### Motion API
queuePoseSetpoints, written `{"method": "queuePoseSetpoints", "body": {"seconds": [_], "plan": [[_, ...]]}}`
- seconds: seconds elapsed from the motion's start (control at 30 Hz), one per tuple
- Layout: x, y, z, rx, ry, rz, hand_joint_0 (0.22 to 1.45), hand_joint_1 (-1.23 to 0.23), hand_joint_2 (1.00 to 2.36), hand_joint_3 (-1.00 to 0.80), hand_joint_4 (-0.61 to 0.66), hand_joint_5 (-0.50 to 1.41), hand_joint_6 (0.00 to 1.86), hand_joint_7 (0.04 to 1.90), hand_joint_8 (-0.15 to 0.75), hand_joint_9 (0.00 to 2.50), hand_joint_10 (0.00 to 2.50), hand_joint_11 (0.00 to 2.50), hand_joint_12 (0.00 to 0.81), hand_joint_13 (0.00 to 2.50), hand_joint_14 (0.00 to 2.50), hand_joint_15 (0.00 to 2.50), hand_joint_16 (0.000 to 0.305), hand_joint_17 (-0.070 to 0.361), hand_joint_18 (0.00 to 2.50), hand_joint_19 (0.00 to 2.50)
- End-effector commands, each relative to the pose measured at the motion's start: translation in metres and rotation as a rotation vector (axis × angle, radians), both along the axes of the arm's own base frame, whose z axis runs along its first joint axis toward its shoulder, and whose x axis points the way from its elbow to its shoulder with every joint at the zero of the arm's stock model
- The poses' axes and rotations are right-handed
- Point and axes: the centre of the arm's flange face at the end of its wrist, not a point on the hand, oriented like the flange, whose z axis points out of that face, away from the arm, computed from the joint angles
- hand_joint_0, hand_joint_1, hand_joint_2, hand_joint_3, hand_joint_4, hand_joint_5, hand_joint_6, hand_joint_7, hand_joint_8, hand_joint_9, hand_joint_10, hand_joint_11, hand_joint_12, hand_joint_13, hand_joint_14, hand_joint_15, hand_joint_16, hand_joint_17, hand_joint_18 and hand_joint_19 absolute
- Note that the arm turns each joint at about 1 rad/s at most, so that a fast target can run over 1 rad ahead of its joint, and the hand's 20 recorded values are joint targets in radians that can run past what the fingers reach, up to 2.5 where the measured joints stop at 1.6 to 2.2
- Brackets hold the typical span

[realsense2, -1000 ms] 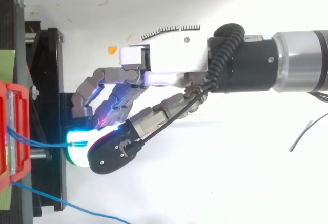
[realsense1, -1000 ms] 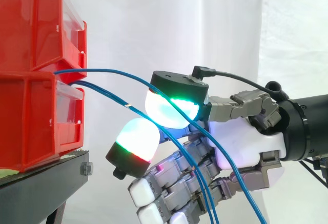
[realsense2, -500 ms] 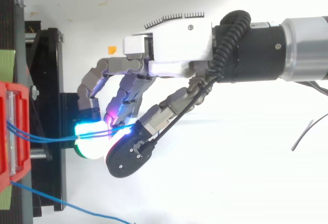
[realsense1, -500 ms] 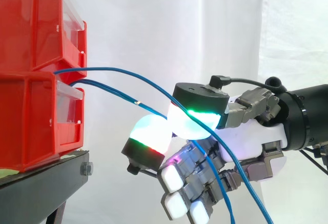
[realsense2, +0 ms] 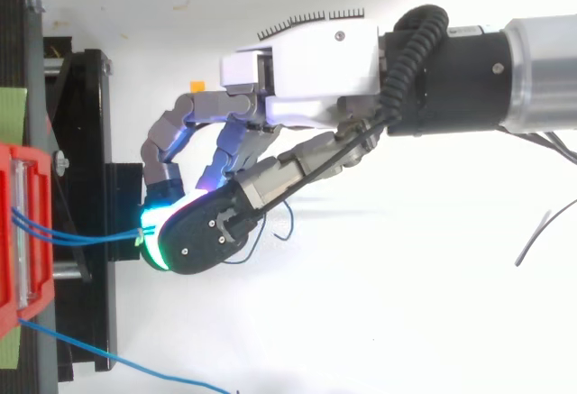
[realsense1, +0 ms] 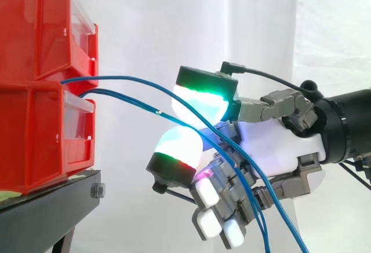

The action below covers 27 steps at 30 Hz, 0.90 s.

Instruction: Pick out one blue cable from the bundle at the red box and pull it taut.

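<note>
hand (realsense1: 279,153) pinching thin blue cables (realsense1: 110,79), boxy bins (realsense1: 40,123)

At nine o'clock in the side view I read the red bins (realsense1: 35,120) as glossy moulded plastic, set on a matt black metal stand (realsense1: 46,209). The blue cables (realsense1: 116,78) have a smooth, faintly shiny sheath. At four o'clock the hand (realsense1: 278,154) shows a glossy white shell and matt grey links. The curtain (realsense1: 261,21) is white cloth.
</note>
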Motion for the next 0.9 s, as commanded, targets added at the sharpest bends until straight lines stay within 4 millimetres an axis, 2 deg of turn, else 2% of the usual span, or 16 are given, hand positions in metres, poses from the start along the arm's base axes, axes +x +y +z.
{"method": "queuePoseSetpoints", "body": {"seconds": [0.0,0.1,0.13,0.27,0.3,0.37,0.43,0.57,0.73,0.87], "plan": [[0.0011,-0.0013,0.0037,0.0,-0.006,-0.002,0.61,-0.68,1.02,-0.28,0.09,-0.15,0.9,1.03,0.29,1.03,0.02,0.45,0.358,0.91,0.01,0.37,0.043,0.097,0.81,0.59],[0.0019,-0.0013,0.0058,0.0,-0.011,-0.002,0.62,-0.76,1.02,-0.22,0.08,-0.15,0.9,1.06,0.294,1.03,0.02,0.46,0.361,0.91,0.01,0.36,0.043,0.098,0.83,0.59],[0.0021,-0.0025,0.0065,0.001,-0.012,-0.003,0.64,-0.81,1.02,-0.21,0.05,-0.15,0.9,1.12,0.297,1.03,0.02,0.46,0.361,0.91,0.02,0.36,0.044,0.098,0.84,0.59],[0.0024,-0.0035,0.0116,-0.004,-0.01,-0.002,0.69,-0.87,1.02,-0.22,-0.01,-0.15,0.92,1.18,0.302,1.03,0.02,0.47,0.362,0.93,0.02,0.36,0.044,0.099,0.86,0.58],[0.0022,-0.0045,0.0121,-0.005,-0.008,-0.002,0.73,-0.89,1.02,-0.28,-0.03,-0.15,0.92,1.25,0.303,1.04,0.02,0.47,0.362,0.95,0.02,0.38,0.044,0.1,0.88,0.58],[0.0013,-0.0044,0.0126,-0.008,0.001,0.0,0.76,-0.89,1.01,-0.36,-0.07,-0.16,0.93,1.24,0.304,1.05,0.02,0.48,0.363,0.95,0.02,0.38,0.044,0.099,0.88,0.58],[0.0004,-0.0044,0.012,-0.01,0.008,0.001,0.8,-0.9,1.0,-0.47,-0.11,-0.16,0.92,1.32,0.285,1.08,0.02,0.49,0.357,0.97,0.02,0.4,0.044,0.099,0.89,0.59],[-0.0005,-0.0053,0.0121,-0.009,0.015,0.002,0.82,-0.91,1.0,-0.5,-0.16,-0.15,0.94,1.44,0.282,1.11,0.02,0.49,0.351,1.0,0.02,0.4,0.043,0.097,0.9,0.6],[-0.0004,-0.005,0.0117,-0.01,0.013,0.005,0.8,-0.92,1.0,-0.5,-0.13,-0.15,0.94,1.51,0.283,1.15,0.02,0.49,0.35,1.02,0.02,0.42,0.042,0.095,0.94,0.58],[-0.0004,-0.0062,0.0118,-0.01,0.011,0.004,0.74,-0.92,1.0,-0.5,-0.07,-0.14,0.94,1.47,0.28,1.16,0.02,0.49,0.348,1.02,0.02,0.41,0.042,0.095,0.94,0.58]]}}
